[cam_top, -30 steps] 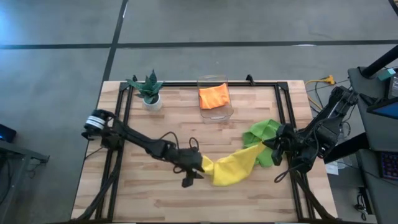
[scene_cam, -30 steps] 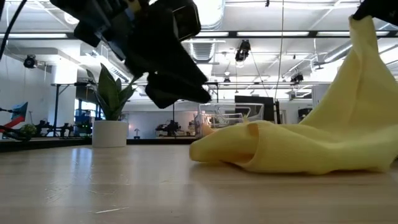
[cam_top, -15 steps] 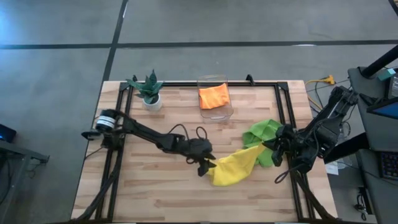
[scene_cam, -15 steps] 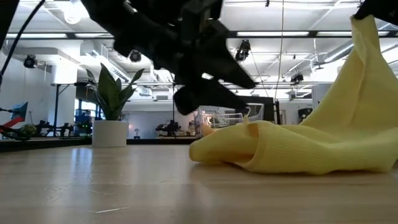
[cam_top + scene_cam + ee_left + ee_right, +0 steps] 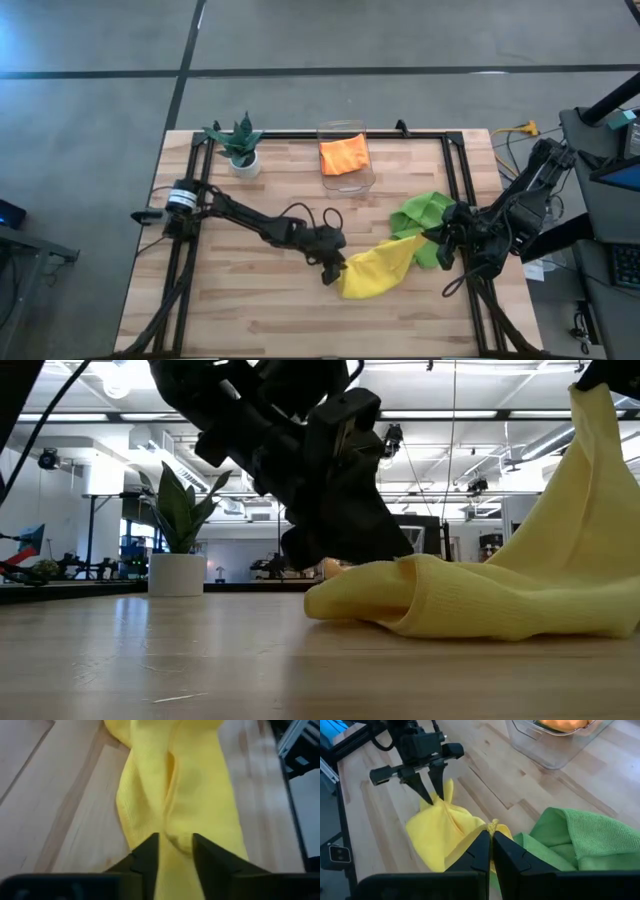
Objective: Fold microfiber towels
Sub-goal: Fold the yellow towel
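The left gripper (image 5: pixel 333 270) is being held low over the middle of the table (image 5: pixel 250 310), its two fingers (image 5: pixel 148 851) narrowed around a raised fold of the yellow towel (image 5: pixel 375 268). In the left wrist view a ridge of the yellow cloth is lying between the two dark tips, but the near end of the towel is not yet being gripped there. In the right wrist view the same fingers are seen pressed down onto a small peak at the far end of the towel.

The right gripper (image 5: pixel 430 236) is being kept closed on the opposite corner of the yellow towel, near the right edge of the table. In the right wrist view a small tuft of yellow cloth is being squeezed between its fingertips (image 5: pixel 481 846). In the low view that corner is being held well above the wood, while the rest of the towel is lying bunched on the tabletop.

The yellow towel is thus being held by the right gripper alone. The lime green towel is lying crumpled just beside the right gripper, and an orange towel (image 5: pixel 344 156) is resting in the clear bin (image 5: pixel 350 180) toward the back edge.
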`<state>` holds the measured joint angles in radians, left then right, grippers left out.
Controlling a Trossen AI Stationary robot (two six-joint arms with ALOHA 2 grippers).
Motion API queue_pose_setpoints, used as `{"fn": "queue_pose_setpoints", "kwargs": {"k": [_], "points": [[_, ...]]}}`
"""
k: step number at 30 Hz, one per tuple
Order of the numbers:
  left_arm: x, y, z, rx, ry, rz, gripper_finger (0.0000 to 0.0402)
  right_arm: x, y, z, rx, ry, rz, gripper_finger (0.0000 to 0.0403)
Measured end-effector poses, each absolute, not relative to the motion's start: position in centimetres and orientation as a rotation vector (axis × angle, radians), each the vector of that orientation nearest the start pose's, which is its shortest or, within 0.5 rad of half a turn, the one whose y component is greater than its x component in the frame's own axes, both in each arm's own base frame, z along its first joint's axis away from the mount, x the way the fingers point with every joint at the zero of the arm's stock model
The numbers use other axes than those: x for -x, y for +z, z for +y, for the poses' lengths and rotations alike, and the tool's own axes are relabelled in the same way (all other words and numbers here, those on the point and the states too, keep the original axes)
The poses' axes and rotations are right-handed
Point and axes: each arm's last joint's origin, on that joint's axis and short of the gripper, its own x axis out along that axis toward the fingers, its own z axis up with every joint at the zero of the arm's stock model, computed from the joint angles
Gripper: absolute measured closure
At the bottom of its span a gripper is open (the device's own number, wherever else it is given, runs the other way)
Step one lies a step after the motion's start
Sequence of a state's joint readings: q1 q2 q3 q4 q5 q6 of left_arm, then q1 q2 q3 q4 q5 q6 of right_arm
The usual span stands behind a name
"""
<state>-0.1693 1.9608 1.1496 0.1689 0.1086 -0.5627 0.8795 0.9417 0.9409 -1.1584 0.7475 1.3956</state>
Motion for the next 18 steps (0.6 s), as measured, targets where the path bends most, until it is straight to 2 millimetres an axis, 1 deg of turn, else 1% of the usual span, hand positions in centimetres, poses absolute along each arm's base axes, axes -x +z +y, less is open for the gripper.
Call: {"fn": "queue_pose_setpoints", "kwargs": {"k": [4,5,10,13,16,18], "points": [[-40.4,15.4,-7.2,0.514,-0.092,0.696,0.0383,-10.8,29.5,10.0,-0.481,-0.413,0.67,0.039],[-40.4,15.4,-7.2,0.506,-0.094,0.695,0.0392,-10.8,29.5,10.0,-0.481,-0.413,0.67,0.039],[-40.2,16.2,-7.1,0.487,-0.056,0.665,0.04,-10.8,29.5,10.0,-0.48,-0.413,0.67,0.039],[-39.8,17.9,-6.9,0.447,-0.013,0.618,0.0401,-10.8,29.5,10.0,-0.479,-0.413,0.671,0.039],[-38.7,20.8,-6.7,0.368,0.049,0.564,0.0401,-10.9,29.5,10.0,-0.479,-0.414,0.67,0.039],[-37.5,22.8,-6.5,0.308,0.085,0.549,0.0401,-10.8,29.5,10.0,-0.476,-0.415,0.671,0.039]]}}
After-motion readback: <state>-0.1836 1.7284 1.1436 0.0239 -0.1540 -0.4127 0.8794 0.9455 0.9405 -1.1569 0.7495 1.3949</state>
